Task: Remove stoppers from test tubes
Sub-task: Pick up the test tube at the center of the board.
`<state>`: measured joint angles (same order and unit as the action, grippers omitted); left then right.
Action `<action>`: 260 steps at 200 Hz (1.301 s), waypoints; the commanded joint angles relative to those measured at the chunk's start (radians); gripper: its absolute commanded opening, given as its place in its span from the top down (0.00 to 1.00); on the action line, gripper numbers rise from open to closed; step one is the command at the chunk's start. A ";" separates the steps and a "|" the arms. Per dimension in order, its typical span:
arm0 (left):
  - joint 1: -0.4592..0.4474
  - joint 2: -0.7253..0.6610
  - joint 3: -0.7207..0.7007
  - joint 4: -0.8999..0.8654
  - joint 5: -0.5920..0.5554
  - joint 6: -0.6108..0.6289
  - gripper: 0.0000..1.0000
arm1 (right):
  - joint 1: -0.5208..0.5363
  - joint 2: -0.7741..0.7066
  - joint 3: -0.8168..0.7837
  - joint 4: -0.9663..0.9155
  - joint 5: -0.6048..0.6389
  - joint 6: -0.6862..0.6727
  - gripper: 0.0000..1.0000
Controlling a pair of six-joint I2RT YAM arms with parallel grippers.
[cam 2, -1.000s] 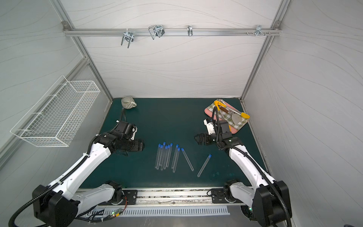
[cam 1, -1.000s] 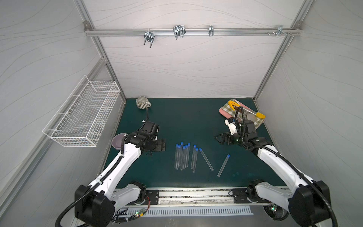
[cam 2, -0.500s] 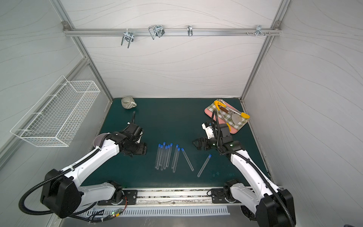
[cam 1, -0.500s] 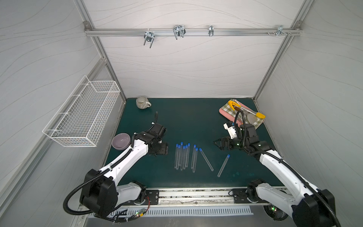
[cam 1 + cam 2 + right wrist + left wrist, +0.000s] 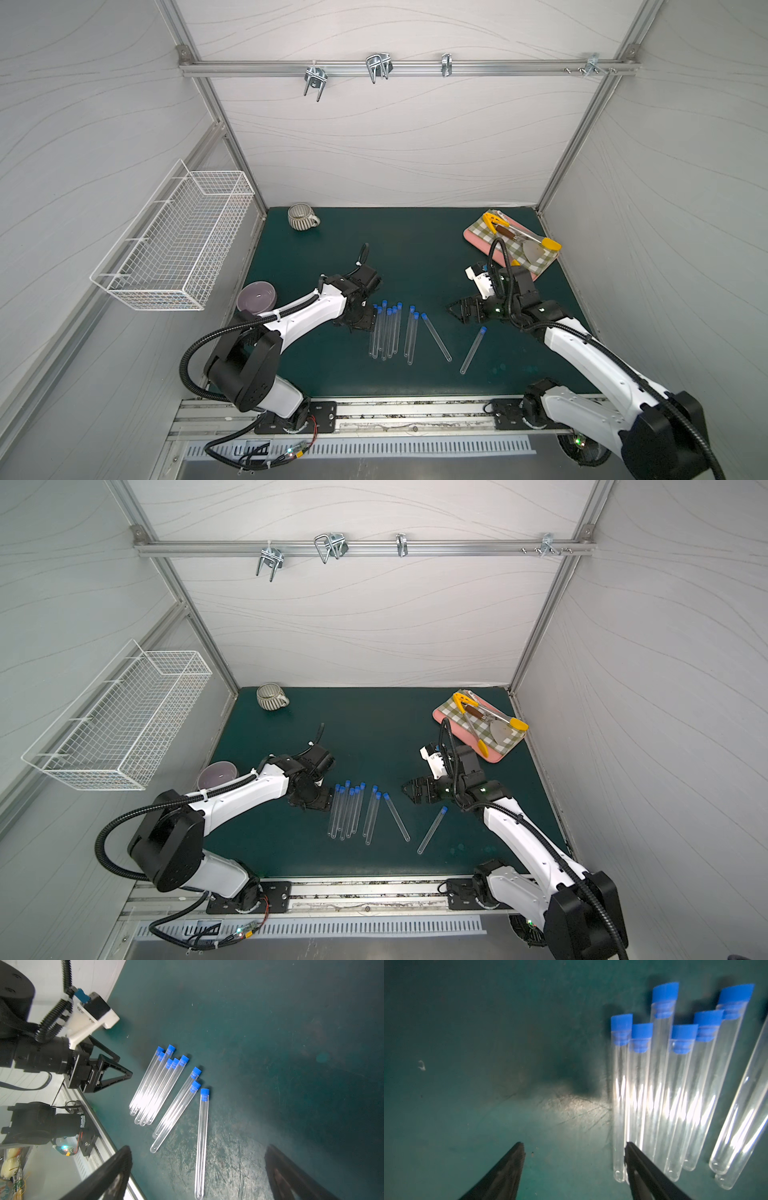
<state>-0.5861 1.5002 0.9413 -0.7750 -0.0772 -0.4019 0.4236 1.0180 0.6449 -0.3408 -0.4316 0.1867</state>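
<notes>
Several clear test tubes lie flat on the green mat, each plugged with a blue stopper (image 5: 665,992). A tight bunch (image 5: 384,332) lies beside a pair (image 5: 411,334), with two single tubes (image 5: 436,337) (image 5: 473,350) to the right. My left gripper (image 5: 574,1147) is open, low on the mat at the bunch's left edge (image 5: 365,323). The outermost tube (image 5: 618,1105) sits just inside one finger (image 5: 633,1157). My right gripper (image 5: 198,1152) (image 5: 455,311) is open wide, above the mat right of the tubes, holding nothing.
A striped mug (image 5: 302,217) stands at the back left and a purple bowl (image 5: 256,296) at the left edge. A board with checked cloth and utensils (image 5: 513,245) lies back right. A wire basket (image 5: 174,245) hangs on the left wall.
My left gripper has moved right up to the bunch of tubes and its jaws have narrowed a little. My right gripper has shifted slightly nearer the front, still wide open.
</notes>
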 commanded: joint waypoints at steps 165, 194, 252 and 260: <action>-0.044 0.104 0.014 0.112 -0.028 -0.060 0.33 | 0.005 -0.027 -0.021 0.013 -0.017 -0.020 0.06; -0.048 0.118 0.013 0.119 -0.034 -0.061 0.33 | 0.006 -0.021 -0.018 0.012 -0.016 -0.024 0.06; -0.051 0.153 0.010 0.126 -0.057 -0.064 0.36 | 0.006 -0.041 -0.010 -0.007 -0.009 -0.028 0.07; -0.053 0.155 0.010 0.127 -0.059 -0.064 0.36 | 0.006 -0.043 -0.010 -0.007 -0.009 -0.028 0.08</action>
<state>-0.6315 1.6394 0.9497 -0.6598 -0.1032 -0.4458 0.4244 0.9993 0.6189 -0.3237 -0.4347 0.1833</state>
